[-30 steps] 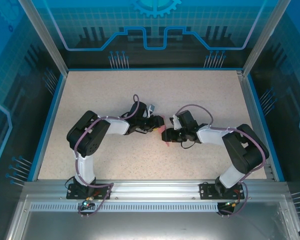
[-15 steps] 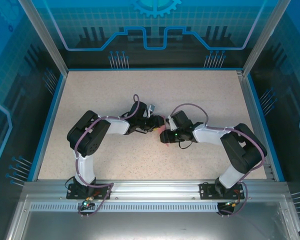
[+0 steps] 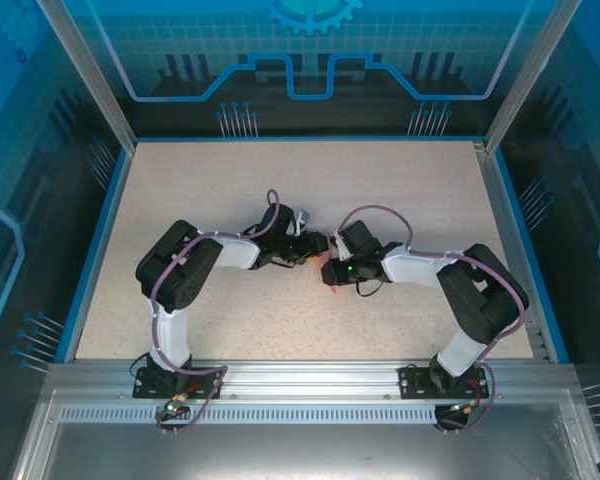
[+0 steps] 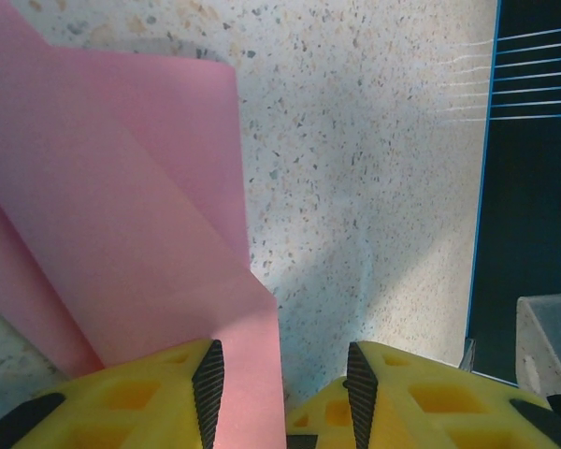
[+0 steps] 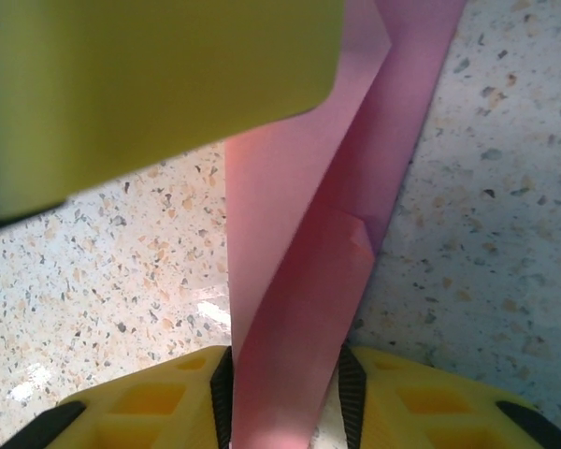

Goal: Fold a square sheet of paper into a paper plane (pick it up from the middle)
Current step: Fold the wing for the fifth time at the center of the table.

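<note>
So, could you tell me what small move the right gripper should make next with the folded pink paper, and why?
Probably close the right gripper gently on the folded pink-red paper sheet: its strip already lies between the yellow fingers, spanning the gap. The left gripper stands open, the paper beside one pad only, so it likely gives little hold.

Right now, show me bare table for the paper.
Free: far half of the table, from the back rim to the arms; also the near strip between the arm bases. Crowded: the centre, where the left gripper and right gripper meet at the pink paper.
</note>
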`<state>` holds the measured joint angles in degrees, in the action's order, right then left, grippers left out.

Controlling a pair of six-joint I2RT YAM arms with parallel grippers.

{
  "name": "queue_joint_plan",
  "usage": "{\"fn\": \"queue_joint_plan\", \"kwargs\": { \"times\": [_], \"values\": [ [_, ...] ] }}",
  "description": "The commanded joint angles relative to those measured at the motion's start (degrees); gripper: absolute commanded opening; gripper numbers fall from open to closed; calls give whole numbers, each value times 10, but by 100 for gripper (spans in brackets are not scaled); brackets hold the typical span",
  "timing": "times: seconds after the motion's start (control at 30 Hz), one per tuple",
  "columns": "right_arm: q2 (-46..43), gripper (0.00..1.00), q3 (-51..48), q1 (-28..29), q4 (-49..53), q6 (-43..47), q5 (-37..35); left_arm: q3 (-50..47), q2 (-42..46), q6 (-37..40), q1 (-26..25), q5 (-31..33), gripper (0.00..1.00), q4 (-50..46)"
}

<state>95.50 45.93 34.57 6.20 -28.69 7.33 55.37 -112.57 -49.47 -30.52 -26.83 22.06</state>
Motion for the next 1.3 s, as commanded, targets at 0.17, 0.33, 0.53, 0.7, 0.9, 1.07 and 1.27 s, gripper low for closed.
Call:
{"fn": "queue_joint_plan", "kwargs": {
  "times": [0.17,0.33,0.53,0.7,0.9,1.07,1.27],
  "values": [
    [12,27,-1,1,-1,-6,15,12,-13,-3,6,-1,42,-11],
    [15,25,-5,-4,-9,-12,23,14,-18,-3,8,-3,42,-12],
    [18,23,-15,-11,-18,-21,36,18,-30,-2,8,-5,42,-20],
    [14,21,-27,-16,-34,-39,48,27,-40,2,8,-9,42,-33],
    [-1,24,-45,-27,-58,-66,76,39,-49,16,9,-11,42,-74],
    [-45,30,-57,-42,-65,-87,93,40,-53,25,8,-17,41,-84],
    [-66,26,-67,-51,-100,-121,129,45,-56,29,8,-26,41,-87]
  ]
}}
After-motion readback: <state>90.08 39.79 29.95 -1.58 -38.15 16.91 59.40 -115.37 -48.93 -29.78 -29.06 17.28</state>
